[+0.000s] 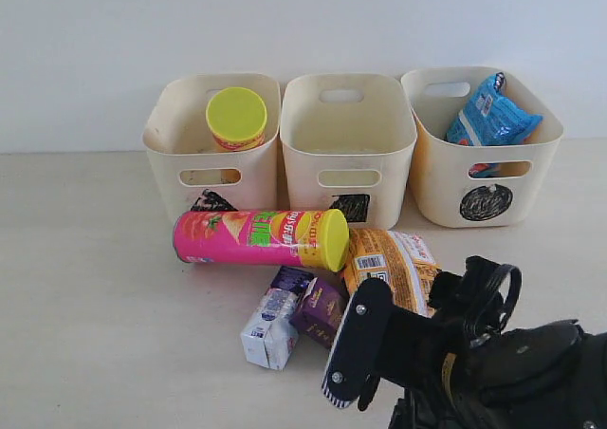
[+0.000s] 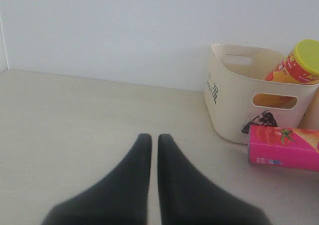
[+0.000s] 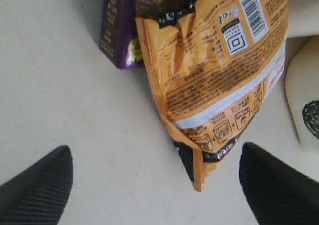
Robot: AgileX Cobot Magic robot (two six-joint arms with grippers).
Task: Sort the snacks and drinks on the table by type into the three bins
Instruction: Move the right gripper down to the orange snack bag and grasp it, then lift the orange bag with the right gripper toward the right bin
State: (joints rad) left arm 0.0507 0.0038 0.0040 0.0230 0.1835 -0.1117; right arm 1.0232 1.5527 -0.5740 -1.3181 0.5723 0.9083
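Observation:
On the table [image 1: 95, 287] the pink-green can [image 1: 261, 238] lies on its side in front of the bins. Beside it lie the orange-brown bag [image 1: 391, 263], the purple carton [image 1: 318, 306] and the white and blue carton [image 1: 270, 328]. The yellow-red can [image 1: 236, 118] stands in the triangle bin [image 1: 213, 163]. The square bin [image 1: 348, 154] looks empty. The blue bag [image 1: 490, 116] sits in the circle bin [image 1: 484, 182]. My right gripper [image 3: 154, 150] is open over the table, and the lower corner of the orange-brown bag [image 3: 219, 70] lies between its fingers, untouched. My left gripper [image 2: 154, 138] is shut and empty, away from the triangle bin [image 2: 234, 100].
A white wall runs behind the bins. The purple carton [image 3: 117, 36] lies against the bag's far end in the right wrist view. The circle bin [image 3: 304, 100] stands close beside the bag. My right arm [image 1: 512, 363] fills the front right corner.

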